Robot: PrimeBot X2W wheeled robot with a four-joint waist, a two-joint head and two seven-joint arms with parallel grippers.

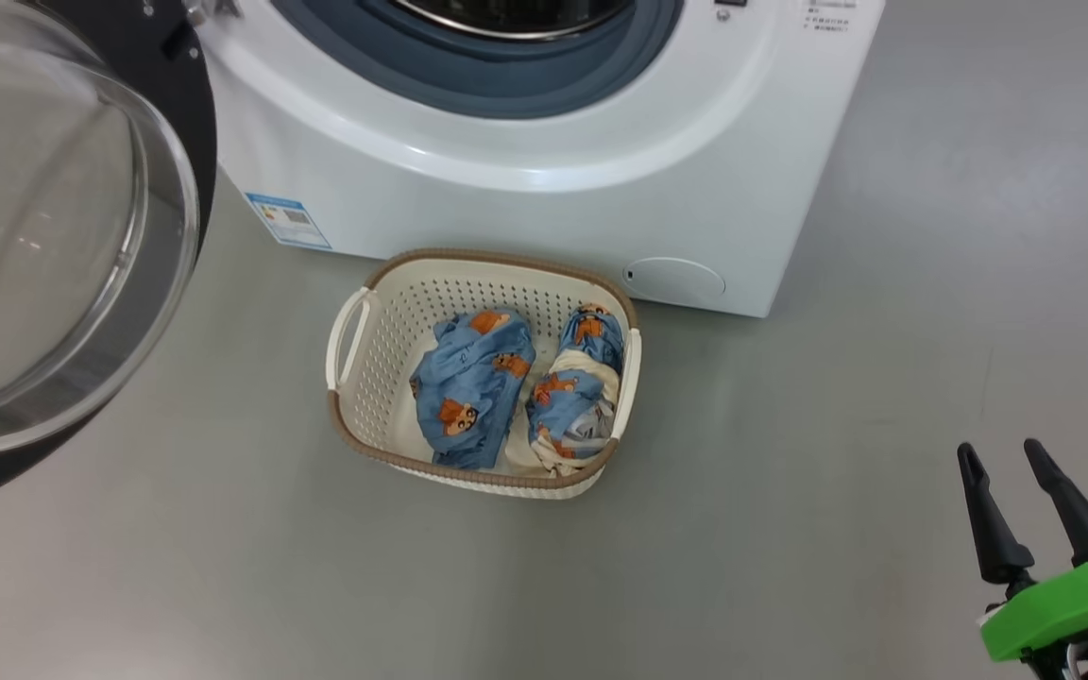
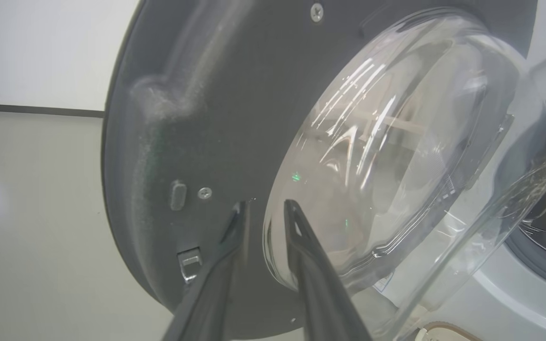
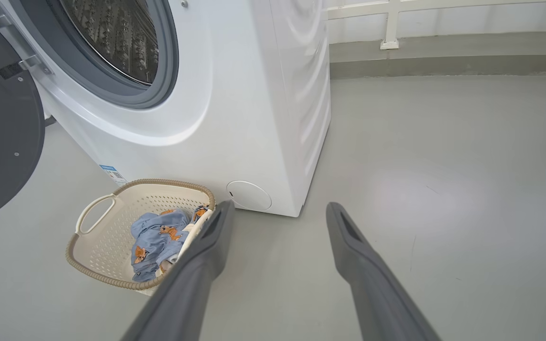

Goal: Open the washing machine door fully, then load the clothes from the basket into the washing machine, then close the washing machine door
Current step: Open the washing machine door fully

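The washing machine [image 1: 525,208] stands at the top with its steel drum [image 3: 112,38] exposed. The washing machine door [image 1: 180,94] is swung wide open at the left, its glass bowl [image 1: 43,236] bulging toward me. On the floor before the machine sits the basket [image 1: 497,257], holding the clothes: one blue bear-print bundle [image 1: 468,387] and a second with cream cloth [image 1: 577,387]. My left gripper [image 2: 264,203] points at the door's inner face [image 2: 183,118] beside the glass [image 2: 386,142], fingers apart with nothing held. Low right of the basket, my right gripper [image 1: 999,447] stands open and empty.
Grey floor [image 1: 790,567] spreads between the basket and my right gripper. The right wrist view shows the machine's side [image 3: 301,94], the basket [image 3: 97,265], the clothes [image 3: 154,237] and a low ledge along the far wall [image 3: 443,47].
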